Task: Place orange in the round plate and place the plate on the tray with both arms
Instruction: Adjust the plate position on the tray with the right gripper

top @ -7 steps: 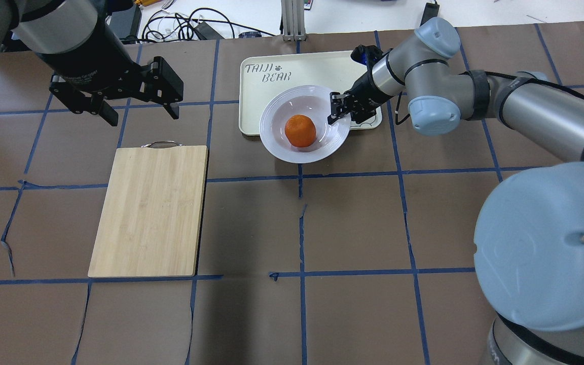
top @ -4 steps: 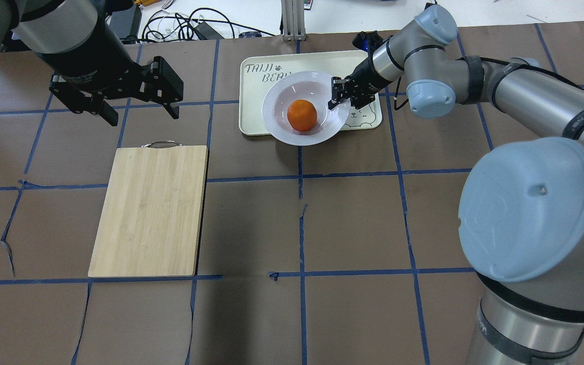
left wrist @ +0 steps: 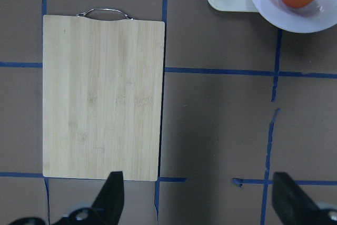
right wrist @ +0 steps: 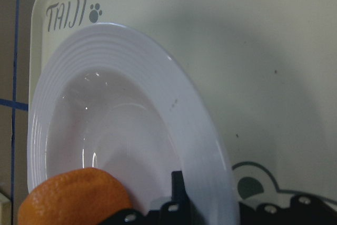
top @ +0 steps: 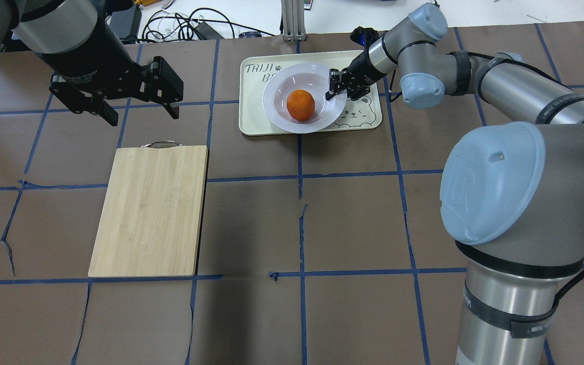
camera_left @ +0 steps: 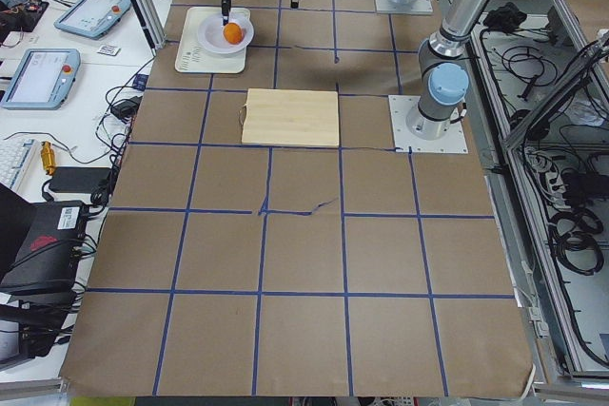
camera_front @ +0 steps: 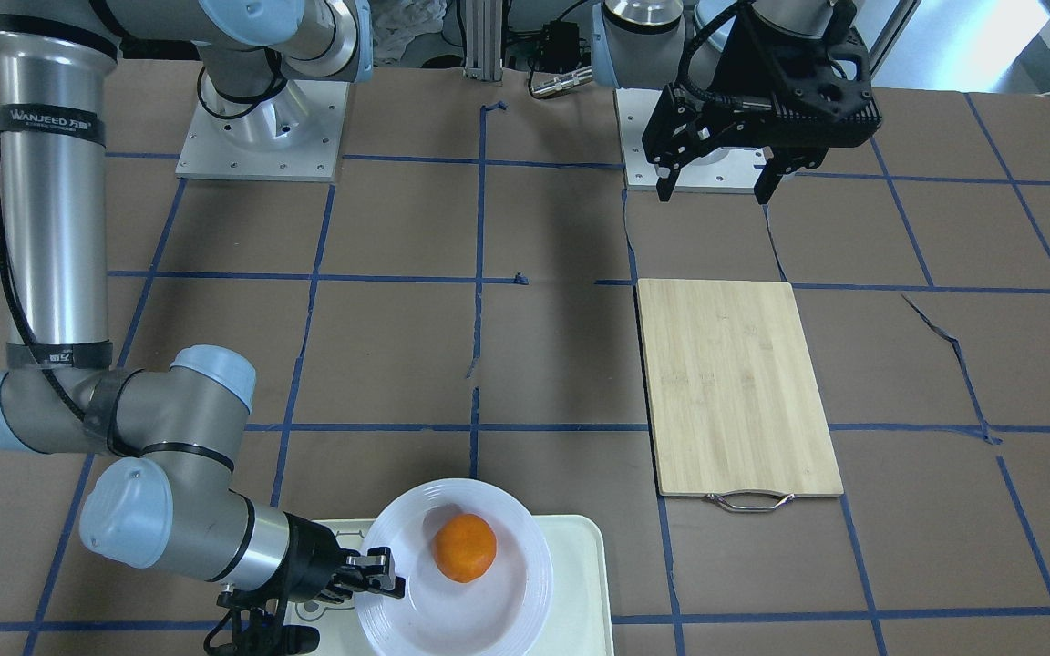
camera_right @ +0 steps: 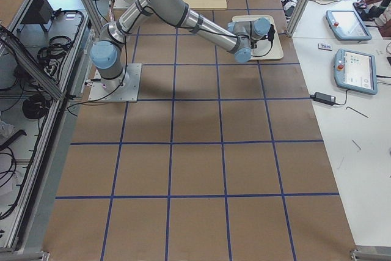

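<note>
While the orange [top: 300,105] sat in the well of the round plate [top: 271,111], a little toward the robot's side of centre, step 1 of the task read as done and step 2, getting the plate onto the tray [top: 251,101], was in hand. The right gripper [top: 330,90] was clamped on the plate's rim on the side nearest its own arm, with 1 finger inside the rim beside the orange and the rest of the tool outside it. The plate lay over the middle of the tray and covered part of the printed lettering, leaving the bear face exposed beside it. In the front-facing and left wrist views its edge seemed to overhang the tray's rim on the robot's side, so it was probably held slightly above the tray; whether it touched the tray could not be told.

The left gripper [top: 142,114] hung spread wide and empty above the table [top: 353,223], near the cutting board [top: 150,210] and well apart from the tray.

The next move probably called for a level descent until the plate rested flat inside the tray's rim, then a release of the rim and a retreat sideways without nudging the plate or tipping the orange.
</note>
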Controlling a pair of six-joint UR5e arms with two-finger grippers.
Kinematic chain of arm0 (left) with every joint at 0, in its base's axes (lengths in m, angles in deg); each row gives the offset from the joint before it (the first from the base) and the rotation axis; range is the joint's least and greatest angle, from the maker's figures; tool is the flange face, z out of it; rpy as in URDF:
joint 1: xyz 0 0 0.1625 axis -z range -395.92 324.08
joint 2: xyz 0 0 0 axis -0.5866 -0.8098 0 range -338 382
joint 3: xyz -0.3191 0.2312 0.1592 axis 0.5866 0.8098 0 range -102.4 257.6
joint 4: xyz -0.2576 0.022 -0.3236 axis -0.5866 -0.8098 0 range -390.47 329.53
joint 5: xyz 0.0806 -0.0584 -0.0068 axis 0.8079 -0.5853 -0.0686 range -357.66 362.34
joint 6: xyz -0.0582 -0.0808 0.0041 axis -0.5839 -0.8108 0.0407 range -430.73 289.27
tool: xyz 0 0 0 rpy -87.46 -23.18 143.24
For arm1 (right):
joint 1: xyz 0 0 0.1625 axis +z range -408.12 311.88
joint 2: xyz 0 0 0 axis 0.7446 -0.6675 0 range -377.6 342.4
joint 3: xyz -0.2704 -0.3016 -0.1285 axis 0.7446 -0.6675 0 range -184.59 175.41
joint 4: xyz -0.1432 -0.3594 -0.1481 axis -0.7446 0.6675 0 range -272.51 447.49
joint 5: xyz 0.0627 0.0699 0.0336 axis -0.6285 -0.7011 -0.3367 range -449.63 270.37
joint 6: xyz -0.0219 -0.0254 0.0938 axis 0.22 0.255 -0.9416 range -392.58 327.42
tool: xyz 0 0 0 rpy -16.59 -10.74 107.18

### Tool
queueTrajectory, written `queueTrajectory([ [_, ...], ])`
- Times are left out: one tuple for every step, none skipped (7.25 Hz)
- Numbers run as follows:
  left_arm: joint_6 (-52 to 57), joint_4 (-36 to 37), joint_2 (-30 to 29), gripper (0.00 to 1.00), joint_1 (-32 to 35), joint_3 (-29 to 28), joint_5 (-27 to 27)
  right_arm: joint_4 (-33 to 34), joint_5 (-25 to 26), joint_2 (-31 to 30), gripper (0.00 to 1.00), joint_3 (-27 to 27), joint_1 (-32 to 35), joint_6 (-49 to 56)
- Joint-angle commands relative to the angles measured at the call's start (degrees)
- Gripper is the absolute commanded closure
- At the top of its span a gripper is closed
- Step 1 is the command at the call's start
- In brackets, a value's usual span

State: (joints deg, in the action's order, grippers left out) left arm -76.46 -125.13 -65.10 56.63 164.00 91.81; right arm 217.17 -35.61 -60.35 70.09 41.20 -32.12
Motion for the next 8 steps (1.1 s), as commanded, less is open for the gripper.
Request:
queueTrajectory([
  [0.02, 0.0, 0.0, 0.0, 0.0, 0.0, 0.0, 0.04, -0.06, 2.66, 1.0, -4.17, -0.29, -1.69],
  [0.02, 0.0, 0.0, 0.0, 0.0, 0.0, 0.0, 0.04, -0.14, 3.97, 1.0, -5.67, -0.29, -1.77],
  [0.02, 0.0, 0.0, 0.0, 0.0, 0.09, 0.0, 0.04, 0.12, 4.07, 1.0, -6.46, -0.38, -2.12],
  [0.02, 0.0, 0.0, 0.0, 0.0, 0.09, 0.0, 0.21, 0.9, 3.99, 0.01, -6.38, -0.38, -2.73],
  [0.02, 0.0, 0.0, 0.0, 0.0, 0.09, 0.0, 0.13, 1.17, 3.38, 0.0, -6.04, -0.55, -3.0],
  [0.02, 0.0, 0.0, 0.0, 0.0, 0.0, 0.0, 0.04, 1.26, 2.94, 0.0, -6.12, -0.64, -3.0],
  [0.02, 0.0, 0.0, 0.0, 0.0, 0.0, 0.0, -0.13, 1.7, 1.54, 0.0, -6.03, -0.64, -3.79],
  [0.02, 0.0, 0.0, 0.0, 0.0, 0.0, 0.0, -5.18, 5.96, -2.48, 0.0, -5.95, -0.73, -4.23],
])
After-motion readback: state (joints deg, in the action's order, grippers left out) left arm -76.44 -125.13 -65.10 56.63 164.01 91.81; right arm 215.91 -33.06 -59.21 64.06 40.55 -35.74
